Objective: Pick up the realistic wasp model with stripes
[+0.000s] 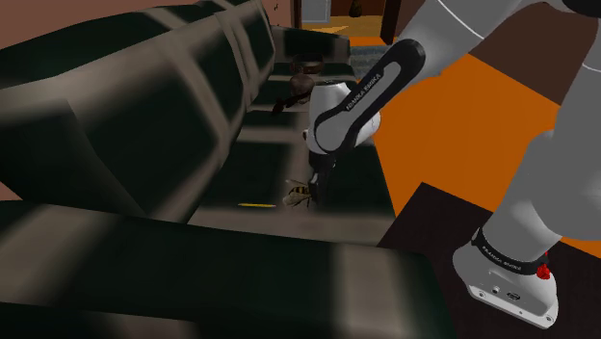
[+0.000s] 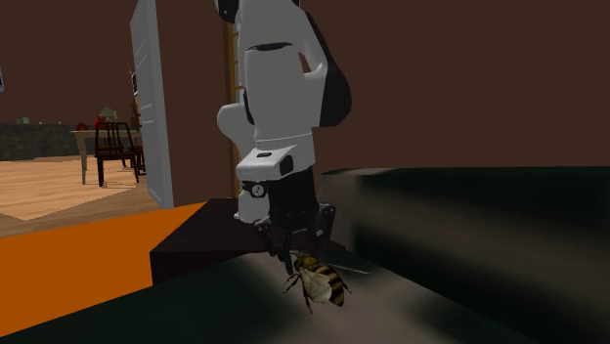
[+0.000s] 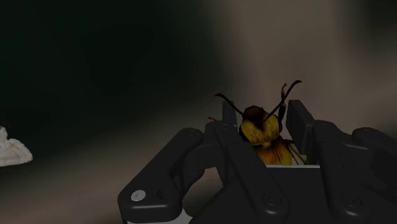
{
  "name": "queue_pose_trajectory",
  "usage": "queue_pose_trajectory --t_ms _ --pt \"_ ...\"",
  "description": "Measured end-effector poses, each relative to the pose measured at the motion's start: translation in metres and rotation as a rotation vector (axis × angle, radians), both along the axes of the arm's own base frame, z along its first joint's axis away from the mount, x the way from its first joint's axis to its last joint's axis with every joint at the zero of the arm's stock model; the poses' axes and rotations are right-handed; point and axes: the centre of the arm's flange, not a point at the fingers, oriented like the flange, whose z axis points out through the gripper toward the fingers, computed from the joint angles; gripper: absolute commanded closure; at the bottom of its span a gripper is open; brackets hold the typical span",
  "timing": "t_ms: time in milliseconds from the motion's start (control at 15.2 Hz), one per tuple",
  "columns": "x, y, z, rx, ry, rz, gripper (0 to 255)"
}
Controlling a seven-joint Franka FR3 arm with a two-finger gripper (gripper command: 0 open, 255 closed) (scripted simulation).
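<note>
- On a dark, blocky sofa (image 1: 144, 116) with broad square cushions, a white, rounded arm (image 1: 361, 96) with dark joints reaches down to the seat.
- Black, angular tool (image 2: 293, 252) is open around the wasp (image 2: 321, 280), a finger at either side of its head.
- Amber body, dark stripes, thin curved feelers; it lies on the seat cushion.
- Thin yellow stick (image 1: 255, 205) lies nearby.
</note>
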Motion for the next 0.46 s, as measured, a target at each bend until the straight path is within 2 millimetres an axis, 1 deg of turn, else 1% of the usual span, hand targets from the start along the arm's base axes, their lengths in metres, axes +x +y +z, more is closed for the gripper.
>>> queue_pose_trajectory --t_ms 396,462 --pt "0.001 0.0 0.033 0.0 0.0 0.0 255" --pt "0.0 0.0 0.036 0.0 0.0 0.0 255"
